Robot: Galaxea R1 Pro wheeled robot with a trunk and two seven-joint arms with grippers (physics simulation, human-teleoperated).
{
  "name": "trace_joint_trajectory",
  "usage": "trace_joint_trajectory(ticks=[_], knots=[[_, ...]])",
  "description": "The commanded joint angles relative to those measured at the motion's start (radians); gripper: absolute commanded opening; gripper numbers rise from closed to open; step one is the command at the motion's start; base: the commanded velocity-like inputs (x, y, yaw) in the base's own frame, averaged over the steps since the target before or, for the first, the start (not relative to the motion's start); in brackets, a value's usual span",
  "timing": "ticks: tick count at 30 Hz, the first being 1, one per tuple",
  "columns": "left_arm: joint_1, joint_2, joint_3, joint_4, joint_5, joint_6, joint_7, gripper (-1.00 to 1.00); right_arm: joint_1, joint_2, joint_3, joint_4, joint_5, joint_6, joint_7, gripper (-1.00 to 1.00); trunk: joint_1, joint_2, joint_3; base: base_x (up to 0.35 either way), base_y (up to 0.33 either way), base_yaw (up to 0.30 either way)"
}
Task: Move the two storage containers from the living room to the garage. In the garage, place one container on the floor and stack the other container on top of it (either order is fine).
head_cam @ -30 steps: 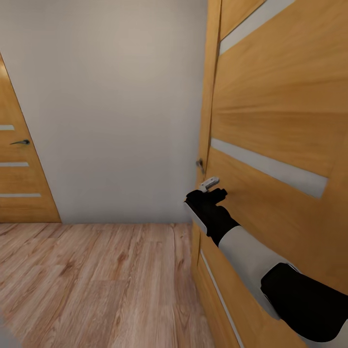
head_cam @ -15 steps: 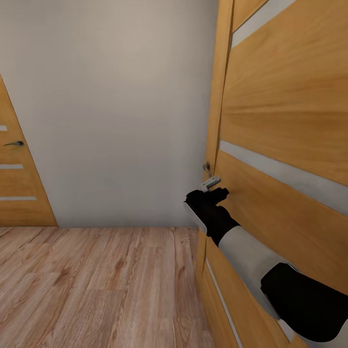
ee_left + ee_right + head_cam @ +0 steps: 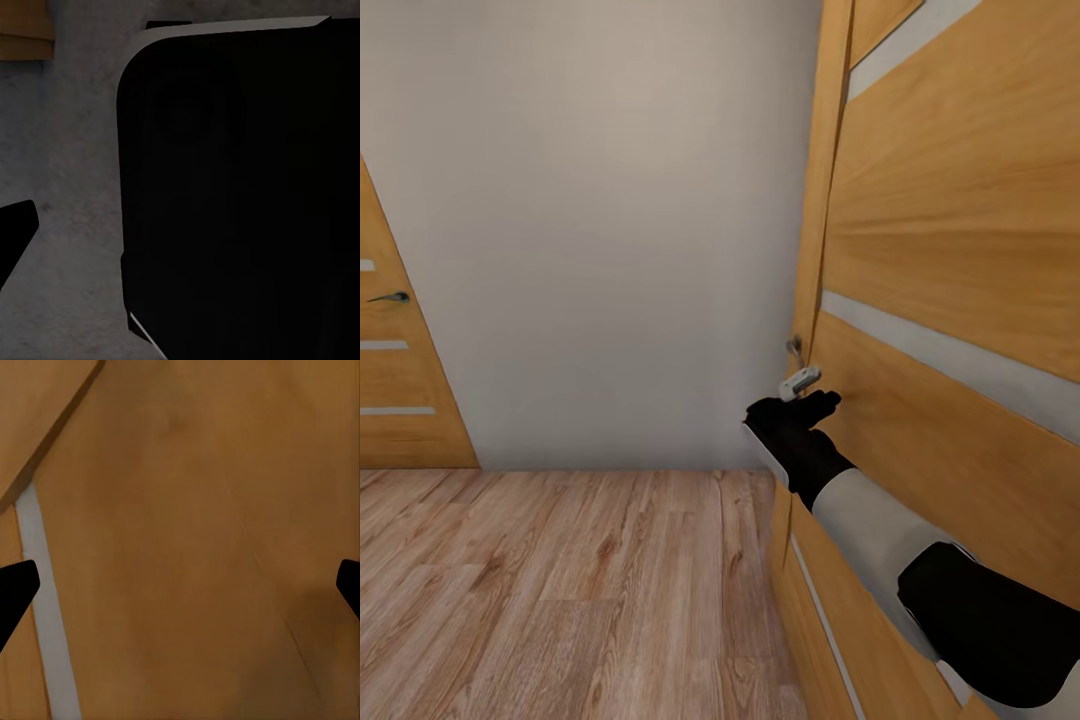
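Note:
The two storage containers are out of view. My right gripper [image 3: 820, 403] reaches forward to the face of a wooden door [image 3: 950, 260], just below its silver lever handle [image 3: 800, 381]. In the right wrist view the right gripper [image 3: 180, 589] is open: its black fingertips [image 3: 15, 589] stand far apart at the picture's edges, with the door's wood panel close behind and nothing between them. In the left wrist view one black fingertip [image 3: 15, 232] shows beside a large dark body [image 3: 240, 195].
The door stands close on my right, with pale horizontal stripes [image 3: 950, 355]. A plain white wall [image 3: 600, 230] is straight ahead. A second wooden door [image 3: 395, 380] with a dark handle is at far left. Light wood-plank flooring [image 3: 560, 590] spreads below.
The near door has swung slightly, so its edge now sits further right in the picture. My right gripper has edged slightly towards the door face under the handle.

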Motion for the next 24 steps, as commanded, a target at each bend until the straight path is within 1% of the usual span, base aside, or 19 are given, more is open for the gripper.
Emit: trace_joint_trajectory(ticks=[1,15,24], knots=[[0.000,0.000,0.000,-0.001,0.000,-0.003,0.000,1.00,-0.001,0.000,0.001,0.002,-0.006,0.012,-0.012,1.00,0.000,-0.001,-0.001,0.000,0.000,0.000],[0.000,0.000,0.000,-0.001,0.000,-0.003,0.000,1.00,-0.002,0.000,0.000,0.009,-0.006,0.011,-0.016,1.00,0.000,-0.001,-0.001,0.000,0.000,0.000],[0.000,0.000,0.000,-0.001,0.000,-0.003,0.000,1.00,-0.006,0.000,-0.002,0.043,-0.004,0.009,-0.016,1.00,0.000,-0.001,-0.001,0.000,0.000,0.000]])
